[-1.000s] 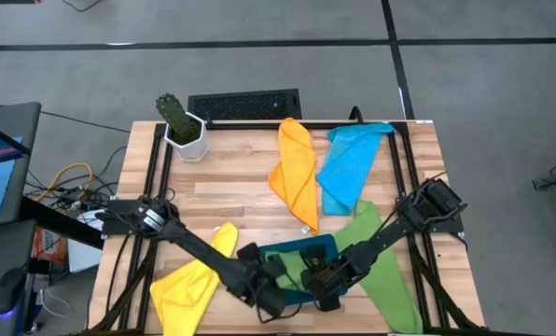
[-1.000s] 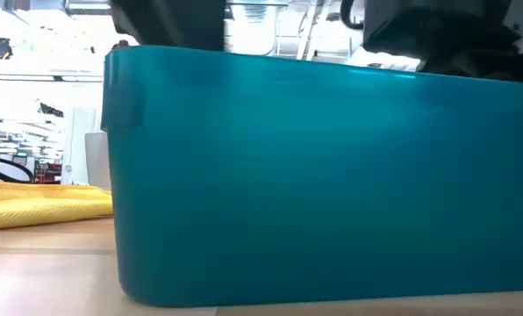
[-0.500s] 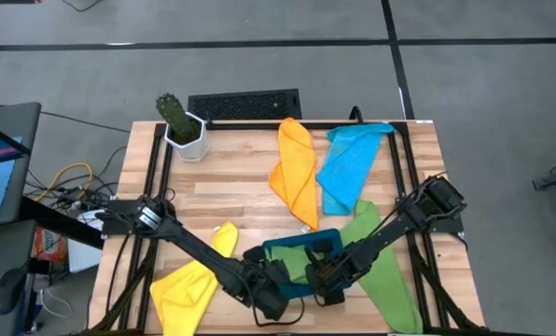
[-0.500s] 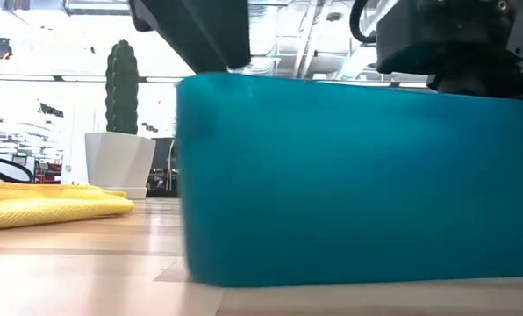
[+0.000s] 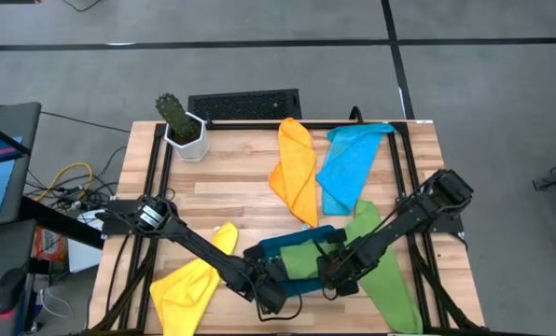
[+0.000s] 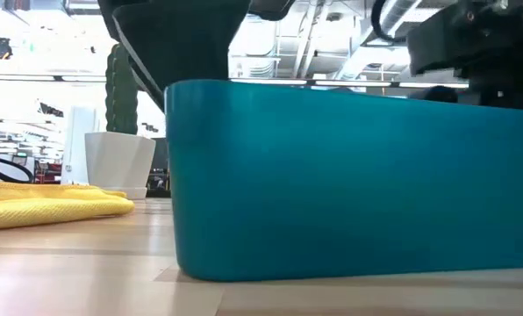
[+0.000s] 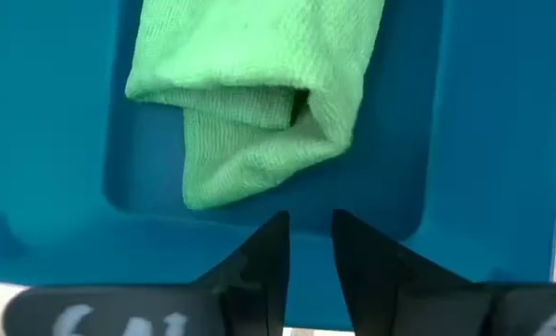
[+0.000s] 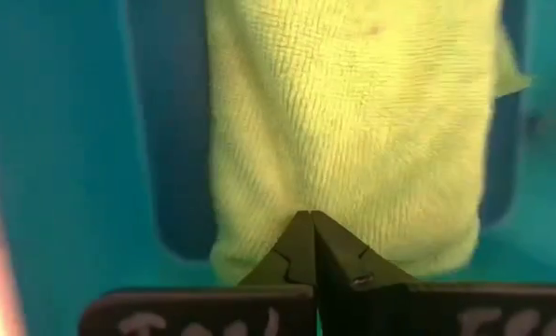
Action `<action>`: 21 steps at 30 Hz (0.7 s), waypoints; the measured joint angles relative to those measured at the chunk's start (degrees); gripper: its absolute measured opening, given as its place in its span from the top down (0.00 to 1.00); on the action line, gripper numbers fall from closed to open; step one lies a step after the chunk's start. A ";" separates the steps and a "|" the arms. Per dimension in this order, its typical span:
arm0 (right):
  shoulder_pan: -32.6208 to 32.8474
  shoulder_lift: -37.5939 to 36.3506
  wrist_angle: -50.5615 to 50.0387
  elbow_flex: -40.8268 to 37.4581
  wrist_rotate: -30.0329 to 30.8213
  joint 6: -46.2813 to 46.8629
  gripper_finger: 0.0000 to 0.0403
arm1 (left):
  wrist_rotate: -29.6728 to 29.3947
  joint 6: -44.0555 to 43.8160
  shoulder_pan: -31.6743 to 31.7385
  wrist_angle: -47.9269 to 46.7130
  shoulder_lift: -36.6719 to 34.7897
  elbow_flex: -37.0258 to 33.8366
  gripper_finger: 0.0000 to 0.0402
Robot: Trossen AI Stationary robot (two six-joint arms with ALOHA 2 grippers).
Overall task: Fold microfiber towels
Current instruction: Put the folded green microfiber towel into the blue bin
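A folded green towel (image 5: 304, 259) (image 7: 259, 103) (image 8: 353, 121) lies flat inside the dark teal tray (image 5: 259, 250) (image 6: 349, 184) near the table's front edge. My left gripper (image 5: 276, 285) (image 7: 308, 224) points down over the tray's near-left end, just short of the towel's end, its fingers a narrow gap apart with only tray showing between them. My right gripper (image 5: 337, 273) (image 8: 311, 217) is shut and points down at the towel's right end. A second green towel (image 5: 385, 275) lies spread on the table, right of the tray. My left gripper shows nothing between its fingers; whether the fingertips (image 7: 276, 233) reach the tray's floor I cannot tell. My right gripper's shut fingertips (image 8: 306, 233) point down from above at the folded towel's edge (image 8: 287, 201); whether they touch the cloth I cannot tell.
A yellow towel (image 5: 192, 280) (image 6: 51, 206) lies at the front left. An orange towel (image 5: 297, 173) and a sky-blue towel (image 5: 348, 163) lie at the back centre. A potted cactus (image 5: 183, 131) (image 6: 117, 158) and a keyboard (image 5: 245, 103) stand at the far edge.
The tray has slid a little toward the table's far edge, and the green towel in it now shows uncovered. My left gripper has come down toward the tray's left end. My right gripper has risen and drawn back toward the table's right edge.
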 joint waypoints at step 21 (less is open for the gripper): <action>-7.69 5.62 33.34 2.41 1.01 -9.72 0.88 | -7.80 -8.61 -2.31 -17.69 -5.32 8.62 0.85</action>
